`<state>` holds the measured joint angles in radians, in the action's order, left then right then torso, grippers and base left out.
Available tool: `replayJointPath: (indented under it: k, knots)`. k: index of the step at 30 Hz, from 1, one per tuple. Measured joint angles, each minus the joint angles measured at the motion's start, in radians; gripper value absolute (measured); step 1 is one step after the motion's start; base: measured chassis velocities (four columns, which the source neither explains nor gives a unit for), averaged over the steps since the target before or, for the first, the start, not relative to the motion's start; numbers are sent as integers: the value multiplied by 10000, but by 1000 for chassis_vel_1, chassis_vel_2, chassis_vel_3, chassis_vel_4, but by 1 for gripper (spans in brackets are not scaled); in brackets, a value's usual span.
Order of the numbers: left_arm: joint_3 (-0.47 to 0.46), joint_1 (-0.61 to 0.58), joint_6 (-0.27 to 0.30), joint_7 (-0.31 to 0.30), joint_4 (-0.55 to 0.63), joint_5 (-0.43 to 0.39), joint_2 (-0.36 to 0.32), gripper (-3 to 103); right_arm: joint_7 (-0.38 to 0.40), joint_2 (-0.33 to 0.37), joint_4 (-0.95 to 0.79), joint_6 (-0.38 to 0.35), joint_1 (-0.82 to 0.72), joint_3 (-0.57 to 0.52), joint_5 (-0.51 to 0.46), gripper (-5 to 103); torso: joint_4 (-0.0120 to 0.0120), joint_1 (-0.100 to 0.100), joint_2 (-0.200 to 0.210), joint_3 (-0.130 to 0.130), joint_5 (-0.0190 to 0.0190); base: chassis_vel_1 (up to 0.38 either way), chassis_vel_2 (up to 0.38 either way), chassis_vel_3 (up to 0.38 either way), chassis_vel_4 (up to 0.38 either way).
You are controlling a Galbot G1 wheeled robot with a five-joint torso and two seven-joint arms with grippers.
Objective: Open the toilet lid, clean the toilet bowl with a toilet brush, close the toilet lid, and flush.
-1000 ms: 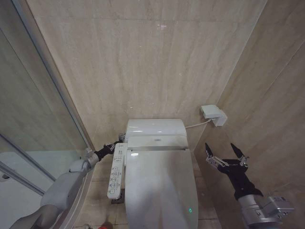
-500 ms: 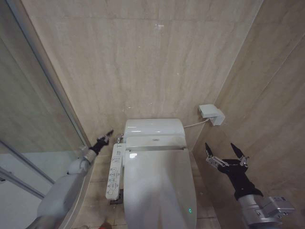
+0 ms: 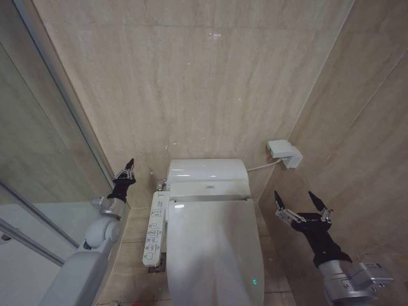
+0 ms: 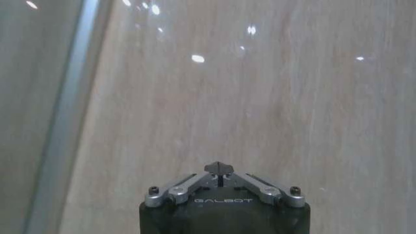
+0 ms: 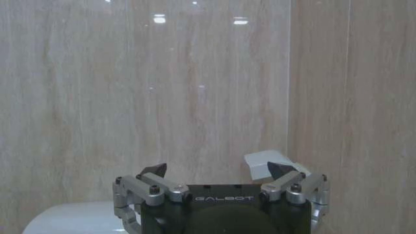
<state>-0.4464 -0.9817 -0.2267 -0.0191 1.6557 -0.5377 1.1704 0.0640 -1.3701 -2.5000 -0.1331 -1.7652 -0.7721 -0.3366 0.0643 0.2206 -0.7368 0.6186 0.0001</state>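
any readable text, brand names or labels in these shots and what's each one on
"GALBOT" on the body of the left claw, in the left wrist view.
"GALBOT" on the body of the right claw, in the right wrist view.
Button panel on the toilet bowl's side: rows of small markings, too small to read.
Small dark mark on the toilet's rear housing: too small to read.
Green light on the toilet lid: a lit dot, no text.

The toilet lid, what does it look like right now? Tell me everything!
The toilet lid is big, white, shiny and smooth like plastic, shaped like a long oval. It lies shut, flat on the toilet, with light gleaming on it and a tiny green light near its front. Nothing touches it. A white button panel sits beside it.
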Motion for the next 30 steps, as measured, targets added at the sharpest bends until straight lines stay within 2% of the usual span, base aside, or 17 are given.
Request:
replayJointPath:
  k: [6, 9, 10, 13, 14, 17, 18, 19, 22, 24, 25, 30]
  knots:
    - [-602, -1235, 55, -397, 1109, 679, 245, 0, 0, -1, 1, 0, 0, 0, 0, 100, -3, 0, 0, 0, -1, 0, 0, 0, 0]
    - [-1107, -2708, 292, -582, 2278, 1110, 365, 0, 0, -1, 1, 0, 0, -1, 0, 100, -8, -1, 0, 0, -2, 0, 0, 0, 0]
    - [-1107, -2708, 292, -582, 2278, 1110, 365, 0, 0, -1, 1, 0, 0, -1, 0, 100, -8, -1, 0, 0, -2, 0, 0, 0, 0]
    - [-1551, -3901, 696, -847, 3421, 1361, 609, 0, 1, -1, 2, 0, 0, 0, 0, 100, -2, -1, -1, -1, 1, 0, 0, 0, 0]
    - [-1551, -3901, 696, -847, 3421, 1361, 609, 0, 1, -1, 2, 0, 0, 0, 0, 100, -2, -1, -1, -1, 1, 0, 0, 0, 0]
    - [-1594, -5112, 1309, -1607, 4482, 1594, 931, 0, 1, 0, 1, 0, 0, 0, 0, 100, -7, -1, -1, 0, -1, 0, 0, 0, 0]
    - [-1620, -5436, 1342, -1655, 4747, 1831, 1041, 28, 0, -1, 1, 0, 0, 0, 0, 100, -3, -1, -1, 0, 0, 0, 0, 0, 0]
    - [-1620, -5436, 1342, -1655, 4747, 1831, 1041, 28, 0, -1, 1, 0, 0, 0, 0, 100, -3, -1, -1, 0, 0, 0, 0, 0, 0]
    - [-1728, -6297, 1354, -1626, 5572, 2529, 1408, 28, 1, -1, 1, 0, 0, -1, 0, 100, -4, -1, -1, -1, 0, 0, 0, 0, 0]
    - [-1728, -6407, 1365, -1606, 5702, 2559, 1452, 28, 1, -1, 0, 0, 0, -1, 0, 100, -3, -1, -2, 0, 0, 0, 0, 0, 0]
    - [-1716, -6673, 1381, -1541, 5939, 2597, 1526, 55, 1, 0, 1, 0, 0, -1, 0, 100, -3, 0, -2, 0, 1, 0, 0, 0, 0]
    - [-1729, -7219, 1374, -1132, 6325, 2602, 1596, 55, 1, -1, 0, 0, 0, -1, 0, 100, -1, 0, -1, 0, 0, 0, 0, 0, 0]
